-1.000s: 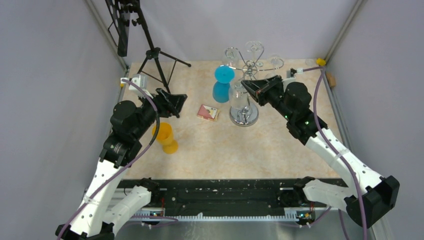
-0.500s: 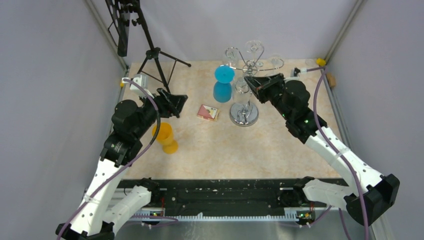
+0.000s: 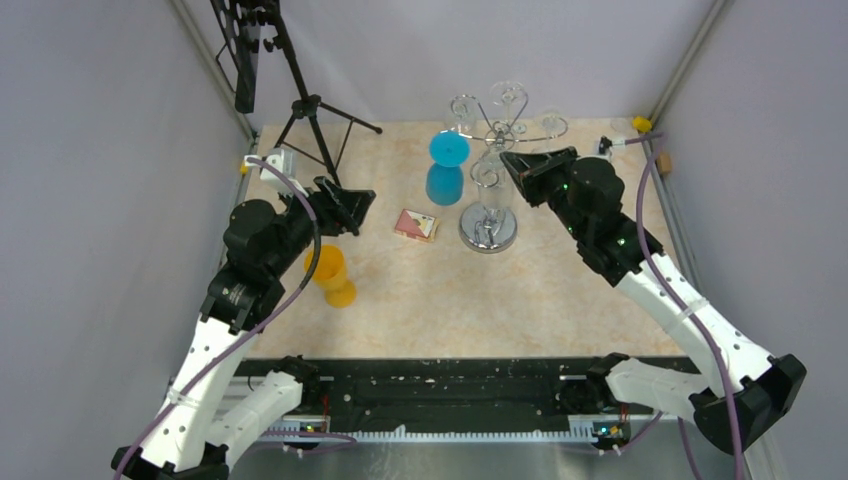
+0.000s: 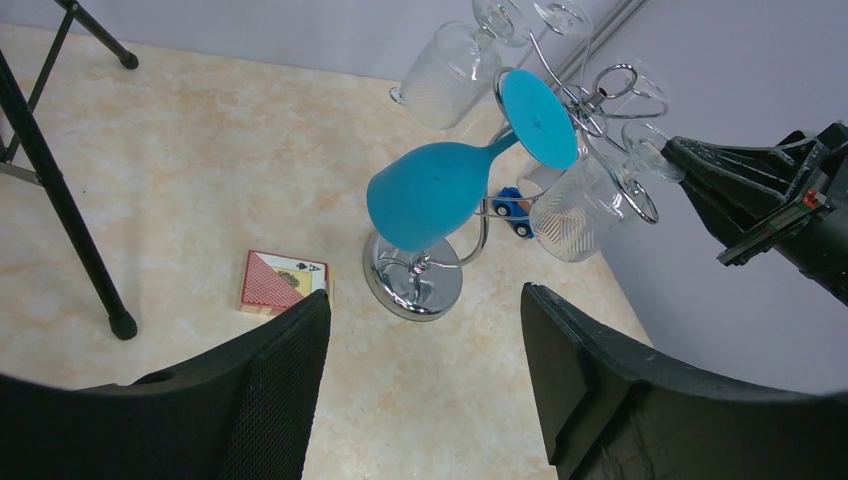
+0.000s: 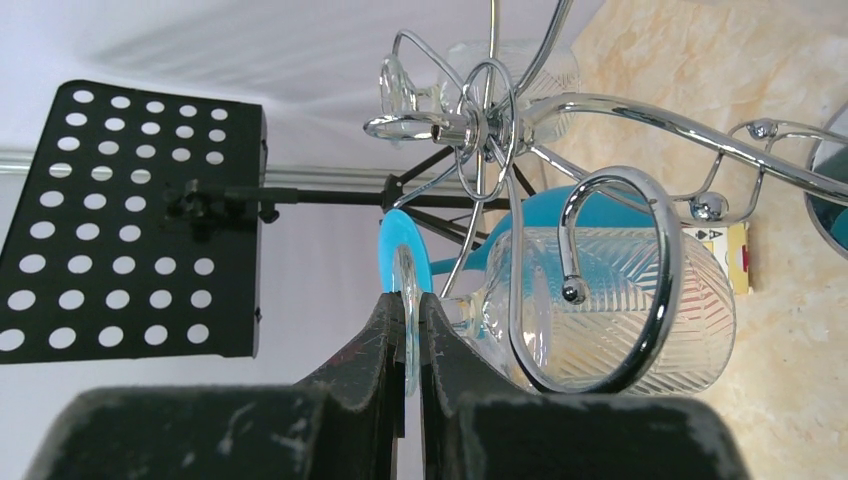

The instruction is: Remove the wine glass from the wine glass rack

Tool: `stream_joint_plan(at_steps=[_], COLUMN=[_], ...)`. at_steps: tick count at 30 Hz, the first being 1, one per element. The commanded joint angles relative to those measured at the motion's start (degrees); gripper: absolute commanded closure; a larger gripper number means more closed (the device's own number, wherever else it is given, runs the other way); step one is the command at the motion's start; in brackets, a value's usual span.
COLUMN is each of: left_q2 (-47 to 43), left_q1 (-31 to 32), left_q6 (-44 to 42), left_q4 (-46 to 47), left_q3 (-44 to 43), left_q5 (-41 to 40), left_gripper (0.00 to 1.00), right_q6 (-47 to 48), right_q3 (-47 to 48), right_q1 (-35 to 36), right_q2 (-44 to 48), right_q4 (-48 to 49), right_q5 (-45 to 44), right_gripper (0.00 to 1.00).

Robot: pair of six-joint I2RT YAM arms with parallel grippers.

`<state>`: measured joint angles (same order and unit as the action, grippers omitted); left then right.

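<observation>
Right wrist view has the right gripper (image 5: 406, 310) pinched tight on the thin clear foot of the wine glass (image 5: 640, 300), its ribbed bowl showing behind a chrome curl of the wine glass rack (image 5: 620, 103). From above, the rack stands toward 1 o'clock on the table (image 3: 560, 300), with a blue glass (image 3: 446, 165) at its 9 o'clock side. The left gripper (image 4: 425, 300) hangs empty, jaws apart. I'd slide the foot out through the curl's open end, slow and level, so the stem clears without dragging the rack.
</observation>
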<state>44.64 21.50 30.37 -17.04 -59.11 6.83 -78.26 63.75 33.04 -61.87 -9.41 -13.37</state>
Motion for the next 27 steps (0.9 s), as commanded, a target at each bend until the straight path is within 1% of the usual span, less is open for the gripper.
stream_joint_plan(at_steps=[1, 7, 14, 22, 27], left_q2=[-0.2, -0.2, 1.2, 2.0, 2.3], left_q1=[-0.1, -0.2, -0.2, -0.1, -0.2], left_q6=[0.3, 0.1, -0.2, 2.0, 4.3], left_q4=[1.2, 1.0, 2.2, 4.1, 5.4], left_q3=[-1.7, -1.6, -1.9, -1.0, -0.5], left_q5=[0.0, -0.2, 6.0, 7.0, 8.6], left_gripper=[0.26, 0.26, 0.26, 0.26, 0.26], right_q6=[-1.6, -2.1, -0.5, 1.2, 0.6], right_q3=[2.9, 3.3, 3.6, 5.6, 4.5], right_q1=[0.7, 0.7, 0.7, 0.7, 0.7], right_q2=[3.7, 5.1, 6.1, 8.3, 10.3], right_q4=[4.6, 2.1, 0.2, -5.7, -8.4], right_q5=[-1.8, -1.8, 0.0, 1.5, 3.3], right_gripper=[1.00, 1.00, 1.00, 1.00, 1.00])
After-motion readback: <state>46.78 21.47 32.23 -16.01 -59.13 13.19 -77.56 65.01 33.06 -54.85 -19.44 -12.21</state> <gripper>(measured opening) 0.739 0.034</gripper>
